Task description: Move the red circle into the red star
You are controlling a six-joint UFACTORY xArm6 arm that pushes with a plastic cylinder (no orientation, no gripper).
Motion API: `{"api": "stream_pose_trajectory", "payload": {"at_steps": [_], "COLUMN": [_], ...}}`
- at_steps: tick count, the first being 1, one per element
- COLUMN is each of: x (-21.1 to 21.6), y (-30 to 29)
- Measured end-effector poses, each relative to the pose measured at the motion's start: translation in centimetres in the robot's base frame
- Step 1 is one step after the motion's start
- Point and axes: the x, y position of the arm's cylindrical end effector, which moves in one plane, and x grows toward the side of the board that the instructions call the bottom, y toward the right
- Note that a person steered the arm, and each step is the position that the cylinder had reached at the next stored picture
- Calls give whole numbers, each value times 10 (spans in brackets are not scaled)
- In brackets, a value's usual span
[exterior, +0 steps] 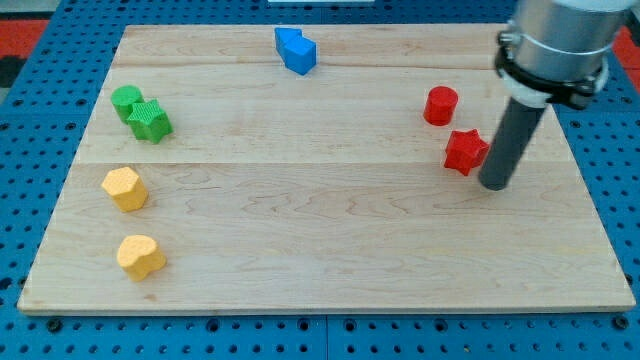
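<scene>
Red circle (pixel 440 105) near worktop (pixel 330 250) right edge, just above red star (pixel 465 152), small gap. Our tip (pixel 495 184) beside star's right, wrong side; risk we knock star towards circle instead. No jaws on rig.

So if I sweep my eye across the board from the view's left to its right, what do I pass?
Yellow blocks and green blocks, overlapping in order, → blue blocks → red circle → red star → my tip.
</scene>
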Motion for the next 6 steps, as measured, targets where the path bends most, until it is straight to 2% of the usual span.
{"api": "stream_pose_trajectory", "payload": {"at_steps": [4,5,6], "x": [-61,-106,-145], "y": [-19,26,25]}}
